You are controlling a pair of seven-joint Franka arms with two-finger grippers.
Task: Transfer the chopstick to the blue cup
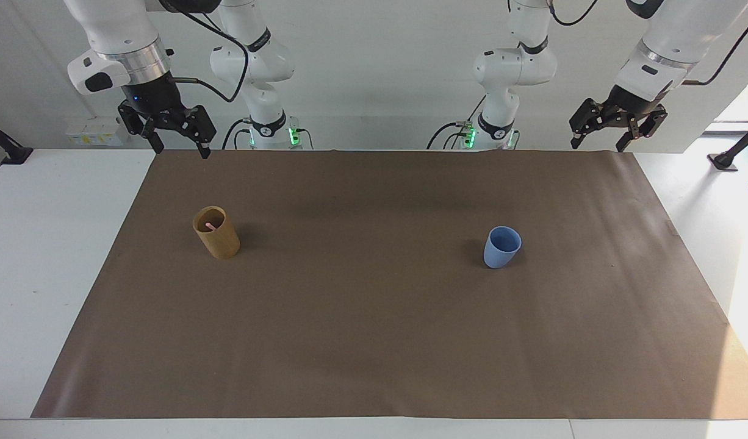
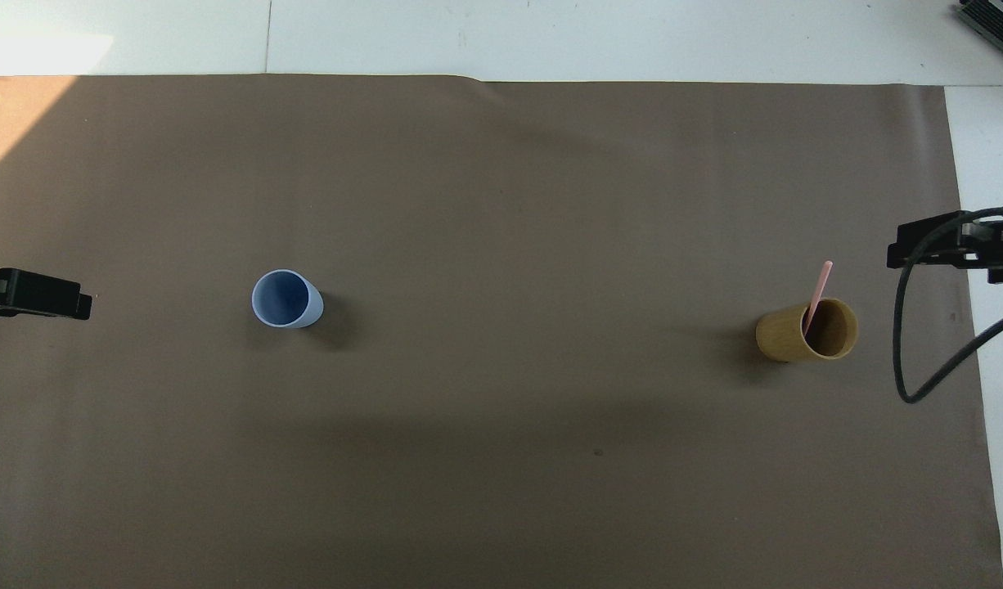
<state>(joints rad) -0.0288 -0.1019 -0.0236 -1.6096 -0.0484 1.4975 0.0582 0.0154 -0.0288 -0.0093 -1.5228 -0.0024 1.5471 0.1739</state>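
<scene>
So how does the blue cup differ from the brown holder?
The blue cup is light blue, shorter and tapered; the brown holder is tan, taller and cylindrical. The blue cup is empty, the brown holder has a pink chopstick leaning in it. Both stand upright on the brown mat.
</scene>
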